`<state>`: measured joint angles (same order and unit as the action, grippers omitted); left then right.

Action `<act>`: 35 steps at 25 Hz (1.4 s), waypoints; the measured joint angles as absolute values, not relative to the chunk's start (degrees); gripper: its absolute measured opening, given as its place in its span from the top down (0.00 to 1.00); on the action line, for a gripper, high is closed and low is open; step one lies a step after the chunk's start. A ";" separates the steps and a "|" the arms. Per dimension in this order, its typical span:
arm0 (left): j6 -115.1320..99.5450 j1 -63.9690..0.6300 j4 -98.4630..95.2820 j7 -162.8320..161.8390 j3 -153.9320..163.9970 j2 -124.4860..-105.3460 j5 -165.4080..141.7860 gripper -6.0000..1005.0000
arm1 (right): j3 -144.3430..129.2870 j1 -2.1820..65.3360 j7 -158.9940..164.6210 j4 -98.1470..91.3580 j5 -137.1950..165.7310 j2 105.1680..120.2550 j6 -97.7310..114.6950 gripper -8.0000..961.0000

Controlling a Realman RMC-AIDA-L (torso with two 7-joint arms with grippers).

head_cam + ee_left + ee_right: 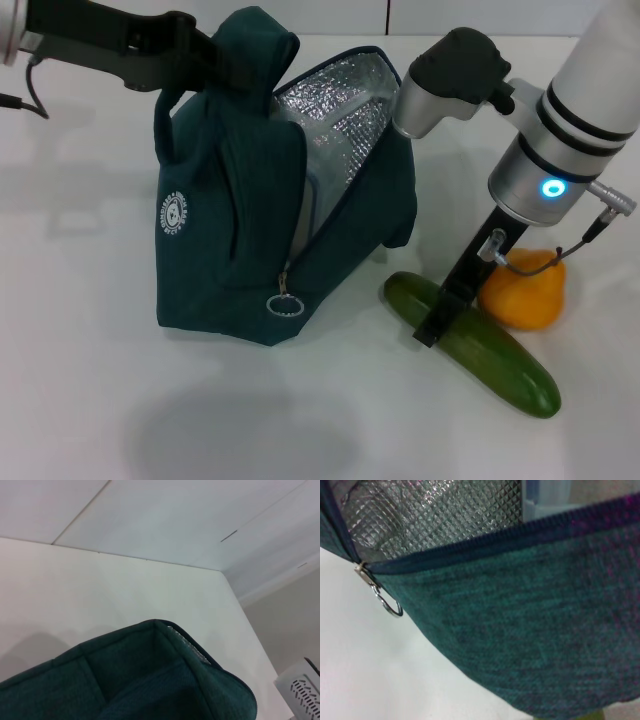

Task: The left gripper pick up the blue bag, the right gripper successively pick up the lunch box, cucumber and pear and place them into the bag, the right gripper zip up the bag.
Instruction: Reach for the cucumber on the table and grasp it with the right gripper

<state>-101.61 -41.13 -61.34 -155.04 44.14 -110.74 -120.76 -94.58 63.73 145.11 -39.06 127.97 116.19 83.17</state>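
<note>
**Bag held open, right gripper down on the cucumber**

In the head view the left gripper [205,55] reaches in from the upper left of the frame, its jaws closed on a handle of the blue bag [225,235], which stands left of centre on the white desk [90,400]. The bag's mouth gapes, showing silver lining, and its ring zipper pull [284,303] hangs low on the front. The right gripper [440,318] comes down from the upper right to the cucumber [485,350], lying diagonally at lower right; whether its jaws are open or closed I cannot tell. The pear [528,292] sits just behind the cucumber. In the right wrist view, a pale box [545,497] shows inside the bag.
</note>
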 joint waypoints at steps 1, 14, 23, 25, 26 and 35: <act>-101.60 -41.13 -61.35 -155.03 44.14 -110.74 -120.76 0.95 | -94.75 63.70 145.10 -39.00 127.93 116.19 83.10 0.12; -101.42 -41.13 -61.34 -154.95 44.12 -110.74 -120.76 0.95 | -97.56 63.27 145.01 -39.15 127.42 116.19 81.57 0.13; -101.42 -41.13 -61.34 -154.89 44.12 -110.71 -120.82 0.95 | -98.33 62.47 144.93 -41.51 127.44 116.19 81.53 0.32; -101.42 -41.11 -61.34 -154.86 44.12 -110.70 -120.82 0.95 | -98.49 62.33 144.93 -41.86 127.45 116.19 81.65 0.36; -101.42 -41.09 -61.35 -154.85 44.12 -110.70 -120.83 0.95 | -98.50 62.30 144.93 -41.87 127.45 116.19 81.66 0.36; -101.42 -40.79 -61.35 -154.85 43.87 -110.52 -120.85 0.95 | -98.60 62.30 144.93 -42.19 127.66 116.19 81.82 0.36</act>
<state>-101.42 -40.79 -61.35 -154.85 43.87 -110.52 -120.85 -98.60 62.30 144.93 -42.19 127.66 116.19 81.82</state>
